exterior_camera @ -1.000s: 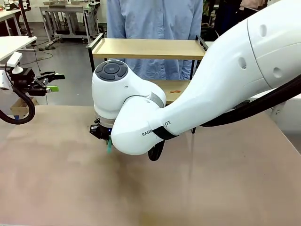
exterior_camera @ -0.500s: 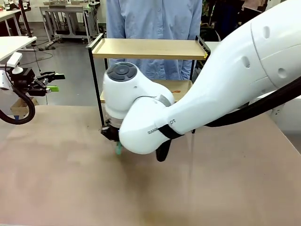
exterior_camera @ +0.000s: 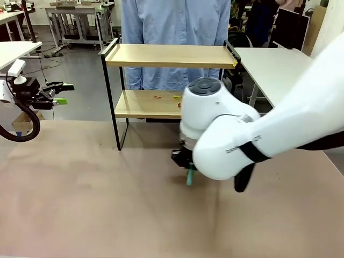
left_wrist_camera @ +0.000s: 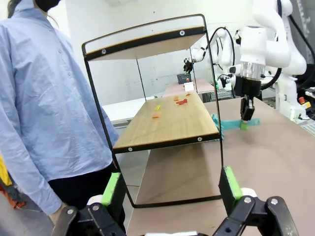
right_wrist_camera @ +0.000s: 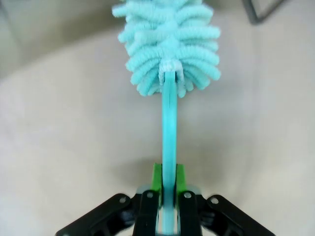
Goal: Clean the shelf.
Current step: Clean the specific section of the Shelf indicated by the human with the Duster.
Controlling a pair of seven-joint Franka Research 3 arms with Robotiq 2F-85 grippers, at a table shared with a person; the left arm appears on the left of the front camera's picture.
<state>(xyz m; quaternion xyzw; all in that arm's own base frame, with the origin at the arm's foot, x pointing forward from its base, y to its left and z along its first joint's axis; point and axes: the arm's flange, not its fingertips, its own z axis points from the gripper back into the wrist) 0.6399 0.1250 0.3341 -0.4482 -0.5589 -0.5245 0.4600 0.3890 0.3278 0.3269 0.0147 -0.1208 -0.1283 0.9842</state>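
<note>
Noted right end effector (exterior_camera: 188, 171) farther right than a second ago: then before the left leg of shelf (exterior_camera: 172, 55), now low over worktop (exterior_camera: 97, 204) in front of its right half, with lower board uncovered. Pressed together on thin teal handle of duster (right_wrist_camera: 170, 44), fluffy head pointing away crosswise to the fingers, close over worktop. Seen from left wrist too: duster (left_wrist_camera: 217, 127) held roughly level under that end effector (left_wrist_camera: 246, 112), head just beside near corner of lower board of shelf (left_wrist_camera: 167, 120). Left end effector (exterior_camera: 62, 93) where it was, out past worktop's left edge, spread wide (left_wrist_camera: 171, 187), green pads (left_wrist_camera: 112, 189) well apart, aimed at shelf's end. Shelf upright at worktop's far edge; small orange and yellow bits (exterior_camera: 166, 97) (left_wrist_camera: 181, 101) scattered on lower board. Person (exterior_camera: 177, 21) in blue shirt standing right behind shelf.
</note>
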